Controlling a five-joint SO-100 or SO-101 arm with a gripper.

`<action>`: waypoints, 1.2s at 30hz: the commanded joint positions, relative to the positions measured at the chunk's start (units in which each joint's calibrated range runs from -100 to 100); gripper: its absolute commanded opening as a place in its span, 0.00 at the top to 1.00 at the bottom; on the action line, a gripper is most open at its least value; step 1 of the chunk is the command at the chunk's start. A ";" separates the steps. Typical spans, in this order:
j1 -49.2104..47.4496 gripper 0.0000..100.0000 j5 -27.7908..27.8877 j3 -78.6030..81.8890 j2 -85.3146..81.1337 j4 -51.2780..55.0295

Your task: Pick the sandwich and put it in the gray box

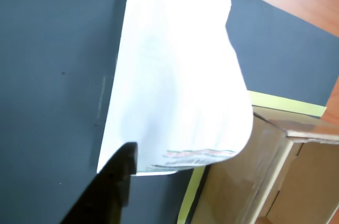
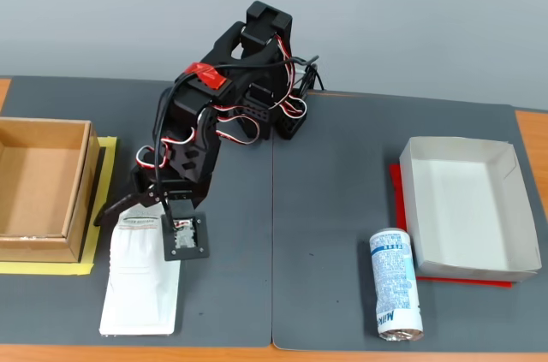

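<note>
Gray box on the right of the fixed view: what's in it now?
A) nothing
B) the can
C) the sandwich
A: the gray box shows a bare floor; the sandwich lies across the mat under the tool, and the can lies outside beside it.

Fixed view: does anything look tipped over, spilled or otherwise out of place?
Only the blue-and-white can: it lies on its side on the mat, beside the gray box. No spill shows. The sandwich lies flat under the gripper.
</note>
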 commanded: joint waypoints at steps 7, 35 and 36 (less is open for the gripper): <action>0.94 0.54 -0.17 -0.39 2.92 -0.03; 4.52 0.54 -0.07 -0.66 15.55 -7.66; 4.52 0.54 -0.12 -0.84 16.14 -7.66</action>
